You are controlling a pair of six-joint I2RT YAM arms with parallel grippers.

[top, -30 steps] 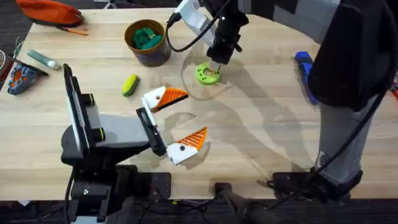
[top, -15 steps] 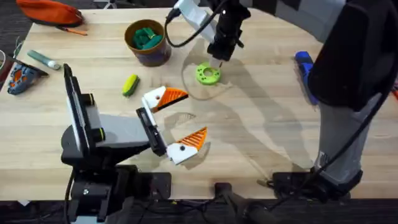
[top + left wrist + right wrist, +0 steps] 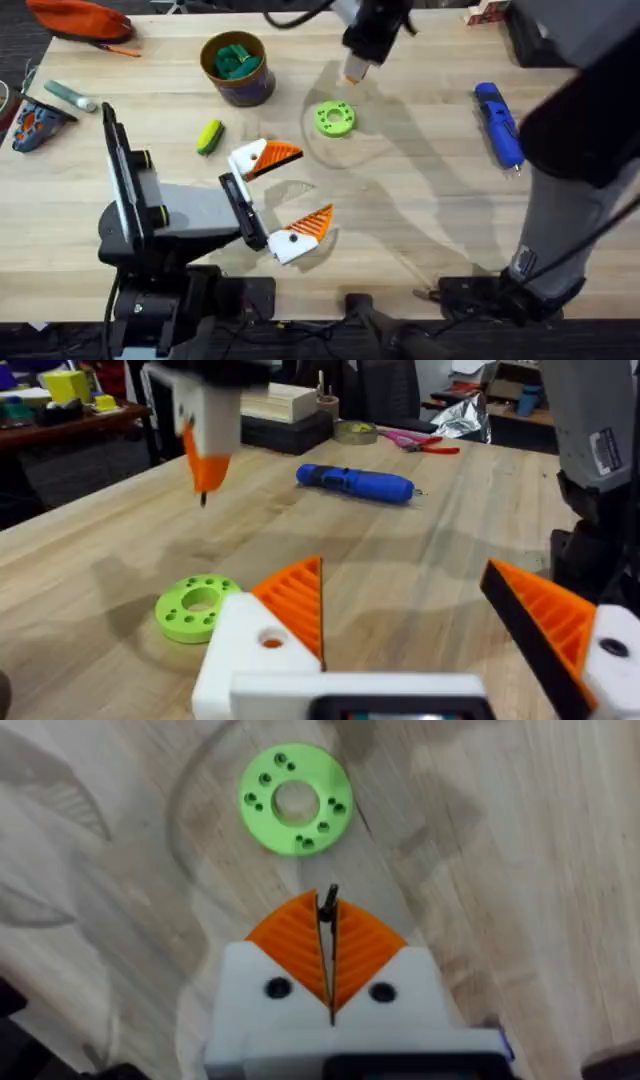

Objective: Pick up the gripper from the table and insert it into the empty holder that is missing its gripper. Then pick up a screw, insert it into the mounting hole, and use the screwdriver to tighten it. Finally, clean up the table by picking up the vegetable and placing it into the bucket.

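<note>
Orange-padded right pincer (image 3: 328, 935) pinching screw (image 3: 327, 906) | hangs above green disc (image 3: 296, 799) | holder (image 3: 248, 163) lies toward left arm | left pincer (image 3: 420, 625) spread

No words, brands or numbers can be read on anything on the table. A small white label (image 3: 604, 448) sits on the grey arm housing in the left wrist view, but its print is too small to make out.
</note>
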